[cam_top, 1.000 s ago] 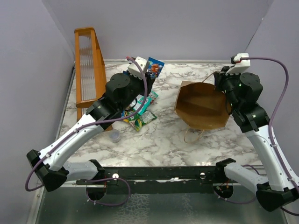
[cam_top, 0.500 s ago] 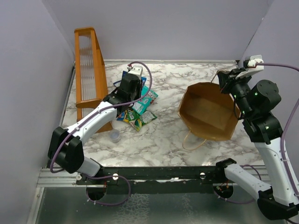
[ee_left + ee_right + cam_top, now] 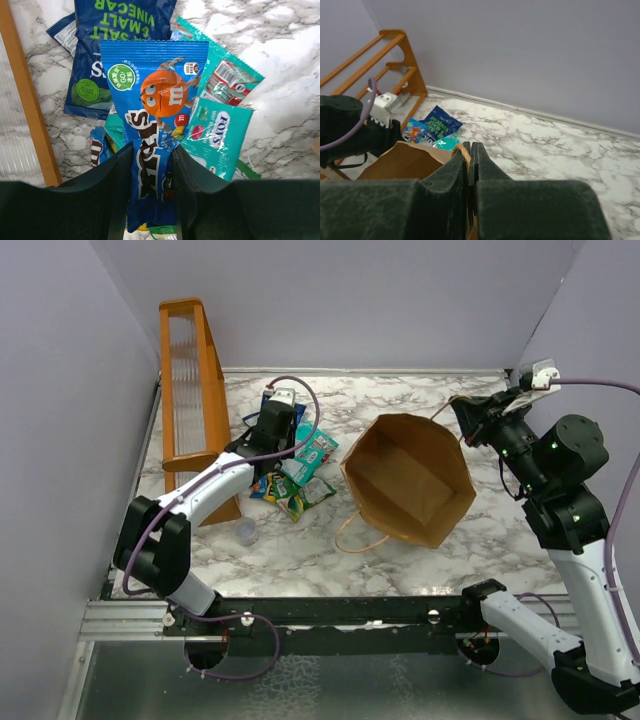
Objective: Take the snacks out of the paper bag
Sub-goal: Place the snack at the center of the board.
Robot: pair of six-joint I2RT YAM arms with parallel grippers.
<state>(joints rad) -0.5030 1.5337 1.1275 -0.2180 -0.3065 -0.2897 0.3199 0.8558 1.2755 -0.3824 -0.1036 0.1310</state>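
The brown paper bag is tipped with its mouth towards the camera, and its inside shows no packets. My right gripper is shut on the bag's cord handle at the far rim and holds it up; the bag also shows in the right wrist view. The snacks lie in a pile left of the bag. My left gripper is over the pile, opening around a blue M&M's packet. Under it lie a dark blue salt and vinegar pouch and teal packets.
An orange wooden rack stands along the left wall, close to my left arm. A small clear plastic cup stands in front of the snack pile. The bag's other cord handle loops on the marble table.
My right gripper has swung left with the handle, dragging the bag left towards the snacks. My left gripper has brought the blue packet down from the air onto the pile.
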